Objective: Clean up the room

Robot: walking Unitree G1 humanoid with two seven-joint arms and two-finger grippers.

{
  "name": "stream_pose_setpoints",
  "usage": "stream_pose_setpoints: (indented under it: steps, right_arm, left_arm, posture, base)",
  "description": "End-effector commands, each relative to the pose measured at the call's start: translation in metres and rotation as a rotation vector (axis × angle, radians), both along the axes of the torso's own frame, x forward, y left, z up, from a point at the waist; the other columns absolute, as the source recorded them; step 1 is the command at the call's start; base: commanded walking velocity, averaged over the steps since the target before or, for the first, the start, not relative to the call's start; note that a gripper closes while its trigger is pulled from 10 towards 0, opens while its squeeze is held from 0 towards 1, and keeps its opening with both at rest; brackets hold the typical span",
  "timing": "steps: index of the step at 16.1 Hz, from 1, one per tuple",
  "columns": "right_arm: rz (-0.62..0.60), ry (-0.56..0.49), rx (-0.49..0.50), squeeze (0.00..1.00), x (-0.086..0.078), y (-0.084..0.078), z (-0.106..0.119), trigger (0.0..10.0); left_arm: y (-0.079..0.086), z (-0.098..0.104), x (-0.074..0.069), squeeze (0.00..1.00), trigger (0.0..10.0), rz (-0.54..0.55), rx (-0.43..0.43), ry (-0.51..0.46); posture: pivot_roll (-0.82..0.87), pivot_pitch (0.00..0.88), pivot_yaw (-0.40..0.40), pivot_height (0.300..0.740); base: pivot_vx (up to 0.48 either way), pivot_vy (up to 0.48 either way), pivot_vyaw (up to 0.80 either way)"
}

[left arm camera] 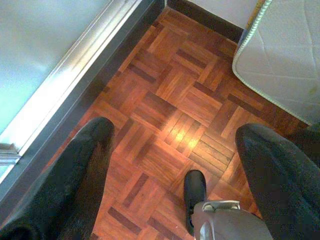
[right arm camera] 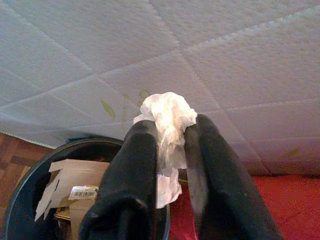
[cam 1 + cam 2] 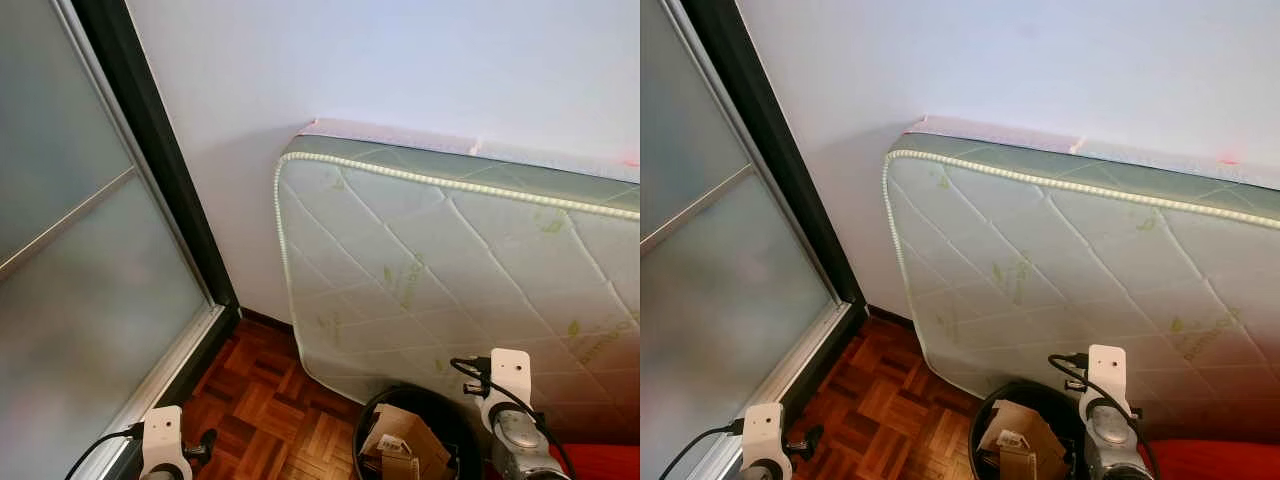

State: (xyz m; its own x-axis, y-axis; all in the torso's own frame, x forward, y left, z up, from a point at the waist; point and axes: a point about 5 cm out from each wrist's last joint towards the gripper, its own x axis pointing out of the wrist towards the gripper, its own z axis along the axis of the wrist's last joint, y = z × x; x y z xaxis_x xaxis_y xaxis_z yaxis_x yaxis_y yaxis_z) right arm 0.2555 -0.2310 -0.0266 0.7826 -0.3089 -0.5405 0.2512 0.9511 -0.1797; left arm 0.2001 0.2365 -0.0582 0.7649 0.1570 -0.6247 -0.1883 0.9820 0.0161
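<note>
A crumpled white tissue [image 2: 167, 131] sits pinched between the two black fingers of my right gripper [image 2: 170, 131], which is shut on it. Just beyond the fingers is a round black trash bin [image 2: 22, 192] holding cardboard pieces [image 2: 67, 185]; the tissue hangs beside its rim, in front of the leaning mattress. From the head, the bin [image 3: 372, 412] stands on the floor against the mattress, with my right wrist [image 3: 510, 420] next to it. My left gripper [image 1: 175, 150] hangs open over bare parquet, nothing between its fingers [image 1: 85, 170].
A white quilted mattress [image 3: 450, 270] leans on the white wall. A frosted sliding door with a dark frame [image 3: 160, 160] and metal track [image 1: 75, 85] runs along the left. Parquet floor [image 3: 260, 400] lies between them. Something red [image 2: 280, 200] sits right of the bin.
</note>
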Motion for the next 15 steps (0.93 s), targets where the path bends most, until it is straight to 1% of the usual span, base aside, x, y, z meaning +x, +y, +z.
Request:
stream_pose_setpoints:
  steps: [1,8,11,15]
  right_arm:
    - [-0.007,0.019,0.01,0.87,-0.0041,0.0018,-0.004,10.0]
    - [0.005,0.028,0.031,0.86,-0.0049,0.0048,-0.0059,10.0]
    - [0.017,0.034,0.053,0.86,-0.0055,0.0085,-0.0075,10.0]
    - [0.021,0.049,0.053,0.86,-0.0082,0.0097,-0.01,10.0]
  left_arm:
    - [0.0054,-0.0025,-0.0061,0.0,10.0,0.012,-0.002,0.025]
    - [0.0056,-0.0021,-0.0053,0.0,10.0,0.012,-0.002,0.025]
    - [0.0057,-0.0017,-0.0045,0.0,10.0,0.011,-0.001,0.025]
    - [0.0058,-0.0014,-0.004,0.0,10.0,0.012,0.0,0.022]
  posture:
    - [0.08,0.043,0.043,0.74]
    - [0.08,0.045,0.045,0.74]
    - [0.08,0.044,0.046,0.74]
    - [0.08,0.042,0.047,0.74]
  base:
    - [0.0,0.0,0.0]
    - [0.0,0.0,0.0]
    - [0.0,0.0,0.0]
    - [0.0,0.0,0.0]
